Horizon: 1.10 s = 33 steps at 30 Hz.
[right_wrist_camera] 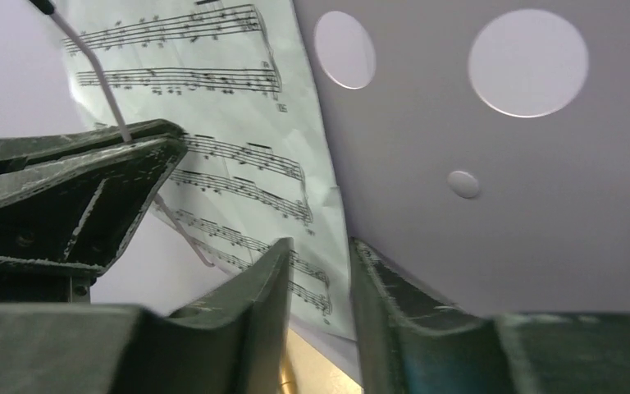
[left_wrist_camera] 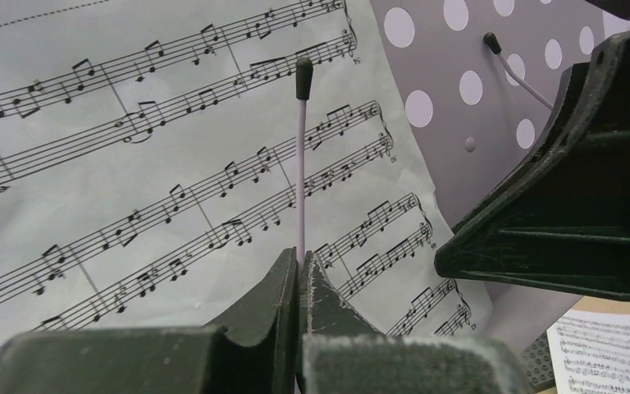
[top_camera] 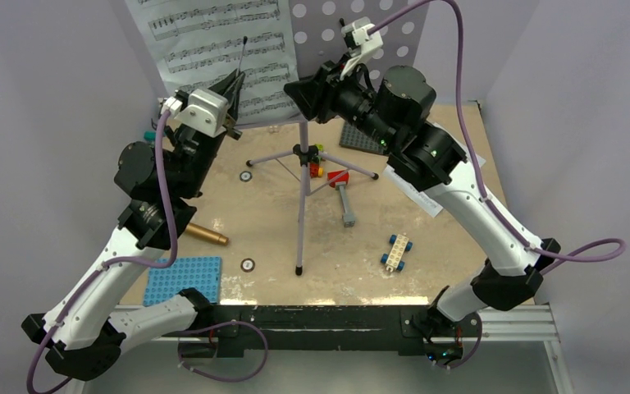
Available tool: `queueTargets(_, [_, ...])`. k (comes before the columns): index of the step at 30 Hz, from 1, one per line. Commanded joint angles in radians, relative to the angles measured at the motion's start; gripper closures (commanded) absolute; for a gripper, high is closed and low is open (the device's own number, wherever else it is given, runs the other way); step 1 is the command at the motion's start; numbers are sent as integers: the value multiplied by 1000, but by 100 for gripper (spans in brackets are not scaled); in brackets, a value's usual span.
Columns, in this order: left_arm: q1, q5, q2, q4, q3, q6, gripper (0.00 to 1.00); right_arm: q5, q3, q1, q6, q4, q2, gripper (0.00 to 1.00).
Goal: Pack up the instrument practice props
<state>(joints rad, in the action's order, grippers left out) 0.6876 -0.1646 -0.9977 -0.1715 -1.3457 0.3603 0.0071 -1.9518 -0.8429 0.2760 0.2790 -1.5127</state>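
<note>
The lavender tripod music stand (top_camera: pixel 301 189) stands mid-table, its perforated desk (top_camera: pixel 353 37) at the back. A white sheet-music page (top_camera: pixel 213 49) leans on the desk. My left gripper (left_wrist_camera: pixel 302 261) is shut on the stand's thin page-holder wire (left_wrist_camera: pixel 301 164), which crosses the page (left_wrist_camera: pixel 131 164). My right gripper (right_wrist_camera: pixel 320 244) is open at the page's lower right corner (right_wrist_camera: pixel 295 238), one finger before the page and one against the desk (right_wrist_camera: pixel 459 213). A gold microphone (top_camera: pixel 207 236) lies on the table, partly under my left arm. Another music page (top_camera: pixel 414 195) lies under my right arm.
A red-headed toy hammer (top_camera: pixel 342 185) and coloured bricks (top_camera: pixel 317 161) lie by the stand's legs. A brick car (top_camera: pixel 395 251) sits front right. There is a blue baseplate (top_camera: pixel 182 279) front left and a grey one (top_camera: pixel 361 139) at the back. Walls close in three sides.
</note>
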Motion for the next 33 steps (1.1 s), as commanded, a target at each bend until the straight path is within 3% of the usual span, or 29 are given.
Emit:
queueTargets(1, [1, 20, 22, -26, 12, 12, 100, -24, -13, 6, 16, -35, 2, 70])
queueTargets(4, [1, 20, 25, -26, 15, 13, 100, -29, -8, 6, 20, -38, 7, 80])
queueTargets(8, [1, 17, 27, -26, 18, 13, 100, -28, 4, 7, 22, -38, 19, 100])
queueTargets(18, [1, -2, 37, -45, 26, 11, 100, -9, 104, 7, 20, -58, 136, 100])
queueTargets(33, [1, -48, 39, -87, 49, 21, 96, 75, 338, 7, -30, -24, 474, 100])
